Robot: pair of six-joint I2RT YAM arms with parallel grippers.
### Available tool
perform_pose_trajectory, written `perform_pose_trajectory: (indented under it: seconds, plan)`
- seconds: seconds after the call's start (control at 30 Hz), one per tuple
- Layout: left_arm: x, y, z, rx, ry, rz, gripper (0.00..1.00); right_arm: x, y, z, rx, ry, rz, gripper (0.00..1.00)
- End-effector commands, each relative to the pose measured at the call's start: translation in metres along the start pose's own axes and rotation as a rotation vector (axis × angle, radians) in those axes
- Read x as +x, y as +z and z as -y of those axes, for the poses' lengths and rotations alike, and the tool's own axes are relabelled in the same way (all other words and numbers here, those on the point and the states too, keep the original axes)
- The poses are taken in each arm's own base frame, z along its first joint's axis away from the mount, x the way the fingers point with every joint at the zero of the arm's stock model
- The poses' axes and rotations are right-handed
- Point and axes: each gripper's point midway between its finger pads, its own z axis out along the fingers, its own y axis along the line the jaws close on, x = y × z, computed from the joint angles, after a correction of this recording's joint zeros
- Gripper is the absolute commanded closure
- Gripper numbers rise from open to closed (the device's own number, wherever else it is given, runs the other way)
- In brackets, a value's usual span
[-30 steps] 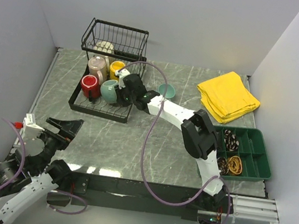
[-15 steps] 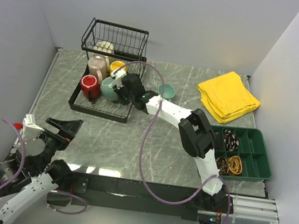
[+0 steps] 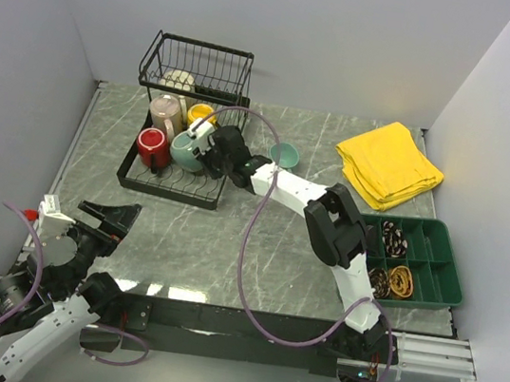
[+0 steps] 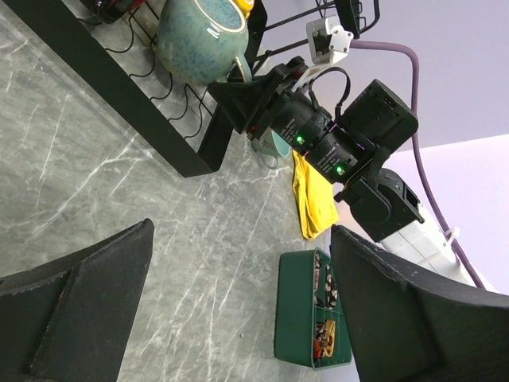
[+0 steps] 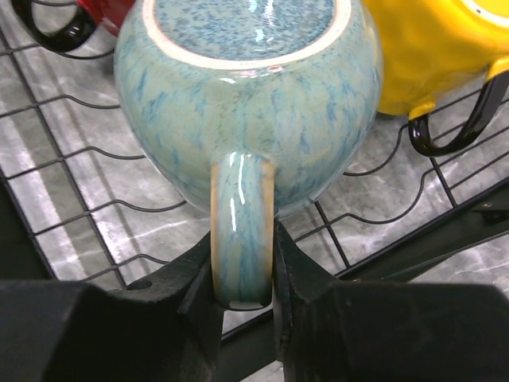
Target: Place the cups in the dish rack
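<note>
The black wire dish rack point(image 3: 166, 193) stands at the back left. In it are the red mug point(image 3: 152, 145), the beige mug point(image 3: 166, 112) and the yellow mug point(image 3: 199, 113). The cream mug point(image 3: 179, 81) sits beneath its upper basket. My right gripper point(image 5: 242, 274) is shut on the handle of the grey-green mug point(image 5: 246, 87), which is bottom up over the rack's wires point(image 5: 79, 231). The yellow mug point(image 5: 433, 48) is beside it. The small teal mug point(image 3: 283, 154) stands on the table right of the rack. My left gripper point(image 4: 238, 302) is open and empty at the near left.
A folded yellow cloth point(image 3: 388, 165) lies at the back right. A green compartmented tray point(image 3: 417, 261) with small items stands at the right edge. Grey walls close in the left, back and right sides. The right arm's purple cable point(image 3: 253, 239) loops over the table's middle.
My right gripper has shifted slightly to the back left over the rack with the grey-green mug in it. The left arm has not moved.
</note>
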Motion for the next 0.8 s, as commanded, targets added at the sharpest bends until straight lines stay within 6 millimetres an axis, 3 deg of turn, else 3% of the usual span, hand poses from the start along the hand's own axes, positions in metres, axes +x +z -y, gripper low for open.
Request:
perform_pose_trajectory:
  seconds: [0.0, 0.27, 0.6, 0.67, 0.7, 0.77]
  plan:
    - [-0.008, -0.012, 0.007, 0.09, -0.061, 0.018, 0.02, -0.013, 0.002, 0.029, 0.061, -0.016, 0.05, 0.68]
    - [-0.005, -0.01, 0.008, 0.091, -0.065, 0.011, 0.02, -0.001, 0.007, 0.043, 0.093, -0.027, 0.013, 0.5]
    - [-0.004, -0.01, 0.006, 0.086, -0.065, 0.009, 0.02, -0.019, -0.002, 0.059, 0.186, 0.001, 0.049, 0.48]
    - [-0.004, -0.01, 0.006, 0.086, -0.065, 0.009, 0.02, -0.017, -0.005, 0.074, 0.287, 0.028, 0.034, 0.48]
    - [-0.004, -0.01, 0.006, 0.085, -0.064, 0.008, 0.02, -0.032, -0.005, 0.079, 0.319, 0.029, 0.073, 0.47]
    - [-0.004, -0.01, 0.007, 0.089, -0.065, 0.008, 0.02, -0.033, -0.003, 0.082, 0.335, 0.024, 0.07, 0.47]
